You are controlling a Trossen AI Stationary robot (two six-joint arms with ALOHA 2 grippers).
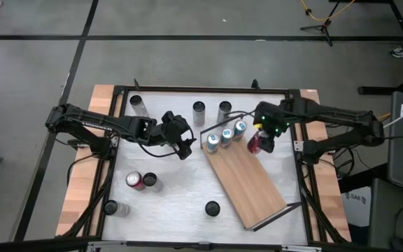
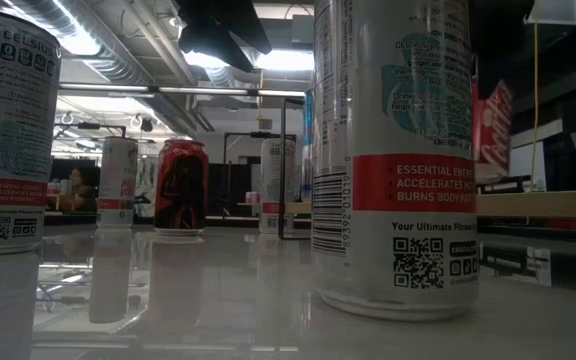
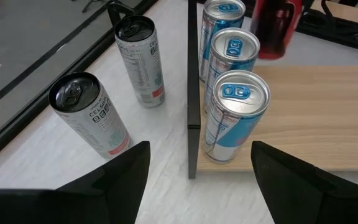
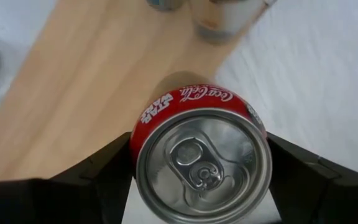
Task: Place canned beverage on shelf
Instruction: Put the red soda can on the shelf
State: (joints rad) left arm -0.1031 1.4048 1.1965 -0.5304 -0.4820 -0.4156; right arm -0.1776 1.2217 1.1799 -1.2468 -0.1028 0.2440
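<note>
Red can (image 4: 201,158) clamped in right pincer (image 1: 263,142) at shelf (image 1: 247,183) edge; left pincer (image 1: 180,143) open, empty.

White tabletop (image 1: 180,189) inside black frame (image 1: 201,89); tripod (image 1: 320,26) on grey floor (image 1: 187,63).

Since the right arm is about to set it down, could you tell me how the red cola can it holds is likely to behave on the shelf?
The red cola can is tall for its base, so a tilted release could tip it. Its smooth round wall, between the right gripper fingers, may slip, and it would roll if it fell. The shelf is flat wood, so it should stand steady.
</note>
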